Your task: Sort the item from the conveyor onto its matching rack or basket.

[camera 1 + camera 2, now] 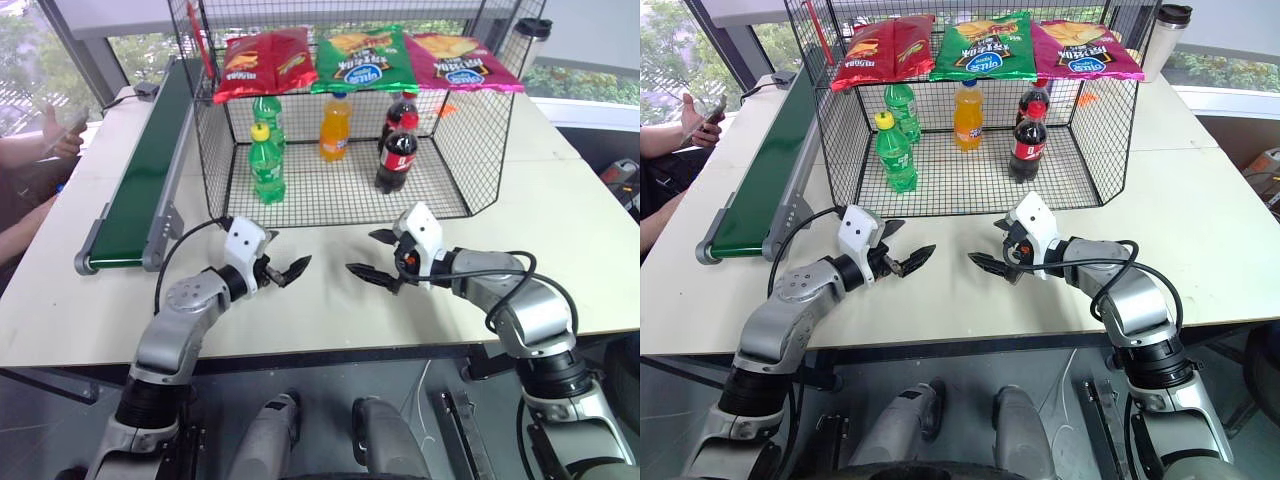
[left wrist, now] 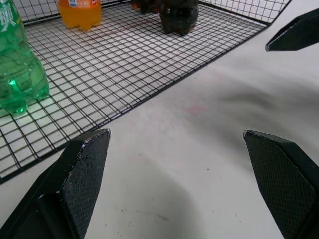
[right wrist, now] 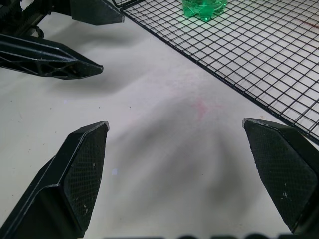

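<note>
Both claws, the left claw (image 1: pixel 283 268) and the right claw (image 1: pixel 376 256), are held wide and empty over the white worktop (image 1: pixel 560 230), apparently ready. Inside the large black wire-mesh cage (image 1: pixel 480 150), the small clear orange soda bottle (image 1: pixel 336 127) is already placed upright; nothing is seen on the long dark green conveyor belt (image 1: pixel 145 175).

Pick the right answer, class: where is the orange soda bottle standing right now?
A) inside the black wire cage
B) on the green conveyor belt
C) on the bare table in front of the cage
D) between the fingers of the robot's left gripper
A: the orange soda bottle stands upright on the mesh floor of the wire cage, between the green bottles and the cola bottles.
</note>
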Tool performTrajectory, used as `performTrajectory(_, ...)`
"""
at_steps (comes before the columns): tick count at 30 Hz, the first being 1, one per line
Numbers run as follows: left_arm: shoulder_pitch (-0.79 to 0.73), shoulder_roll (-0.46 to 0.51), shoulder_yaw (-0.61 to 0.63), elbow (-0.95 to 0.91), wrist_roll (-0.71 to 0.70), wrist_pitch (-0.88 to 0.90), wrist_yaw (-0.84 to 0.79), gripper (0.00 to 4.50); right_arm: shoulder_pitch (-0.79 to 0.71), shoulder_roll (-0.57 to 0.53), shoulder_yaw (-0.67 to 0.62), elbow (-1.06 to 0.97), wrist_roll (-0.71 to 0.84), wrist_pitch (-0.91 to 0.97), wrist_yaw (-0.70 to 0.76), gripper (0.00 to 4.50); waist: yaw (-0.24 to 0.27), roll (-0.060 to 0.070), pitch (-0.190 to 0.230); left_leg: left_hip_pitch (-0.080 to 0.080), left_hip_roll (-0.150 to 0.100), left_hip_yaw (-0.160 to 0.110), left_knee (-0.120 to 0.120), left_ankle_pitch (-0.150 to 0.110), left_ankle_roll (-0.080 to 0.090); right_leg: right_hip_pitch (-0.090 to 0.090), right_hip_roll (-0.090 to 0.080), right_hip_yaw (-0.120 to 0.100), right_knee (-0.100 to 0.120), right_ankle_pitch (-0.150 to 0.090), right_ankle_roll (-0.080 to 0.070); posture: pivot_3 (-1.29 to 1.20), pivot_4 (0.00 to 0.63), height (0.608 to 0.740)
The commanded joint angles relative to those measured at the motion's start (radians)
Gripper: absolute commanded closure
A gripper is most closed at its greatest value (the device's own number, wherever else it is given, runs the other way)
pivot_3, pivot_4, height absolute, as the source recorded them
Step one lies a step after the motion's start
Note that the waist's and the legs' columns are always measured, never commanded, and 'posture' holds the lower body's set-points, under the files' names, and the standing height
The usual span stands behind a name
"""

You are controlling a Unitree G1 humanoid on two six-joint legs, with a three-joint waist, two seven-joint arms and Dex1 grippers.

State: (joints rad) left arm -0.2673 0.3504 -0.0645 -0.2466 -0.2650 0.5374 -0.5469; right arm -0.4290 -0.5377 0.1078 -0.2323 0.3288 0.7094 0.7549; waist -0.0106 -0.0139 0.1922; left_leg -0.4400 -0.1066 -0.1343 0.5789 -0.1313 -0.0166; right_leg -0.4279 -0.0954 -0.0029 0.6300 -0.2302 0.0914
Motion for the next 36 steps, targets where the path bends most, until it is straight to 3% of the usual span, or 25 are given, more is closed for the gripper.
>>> performTrajectory(1,0.006,0.004,0.014,-0.05,-0.016,-0.02,-0.005,0.0,-0.003,-0.007,-0.013,-0.045,0.013,-0.011,0.003,0.05,0.0,0.0,0.0,0.0,0.0,0.0,0.0,0.0,0.0,0.0,0.0,0.0,0.0,0.0,0.0,0.0,0.15,0.739)
performTrajectory(36,0.009,0.017,0.005,-0.064,-0.012,-0.008,0.014,0.0,0.003,-0.003,-0.006,-0.049,0.02,-0.01,0.004,0.05,0.0,0.0,0.0,0.0,0.0,0.0,0.0,0.0,0.0,0.0,0.0,0.0,0.0,0.0,0.0,0.0,0.15,0.739)
